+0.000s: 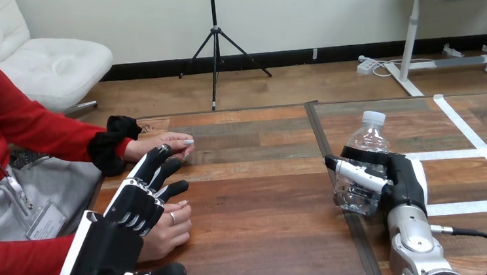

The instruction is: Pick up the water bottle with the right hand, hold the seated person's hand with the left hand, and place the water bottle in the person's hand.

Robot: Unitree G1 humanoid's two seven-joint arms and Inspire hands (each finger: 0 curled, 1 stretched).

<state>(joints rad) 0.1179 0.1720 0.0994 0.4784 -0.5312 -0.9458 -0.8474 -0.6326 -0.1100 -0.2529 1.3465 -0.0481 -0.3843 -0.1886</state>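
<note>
A clear water bottle [367, 142] with a white cap stands on the wooden table [258, 195] at the right. My right hand [398, 181] is wrapped round its lower half, the thumb lying across the front. My left hand [125, 216] reaches in from the bottom left with straight fingers, lying over the person's nearer hand [169, 230], which rests as a loose fist on the table between my fingers and thumb. I do not see my fingers curled round it. The person's farther hand [161, 144] rests loosely curled on the table just beyond my fingertips.
White tape lines [475, 152] mark a square on the table's right part, beside the bottle. A dark seam [320, 141] runs front to back through the table just left of the bottle. The person sits at the left edge.
</note>
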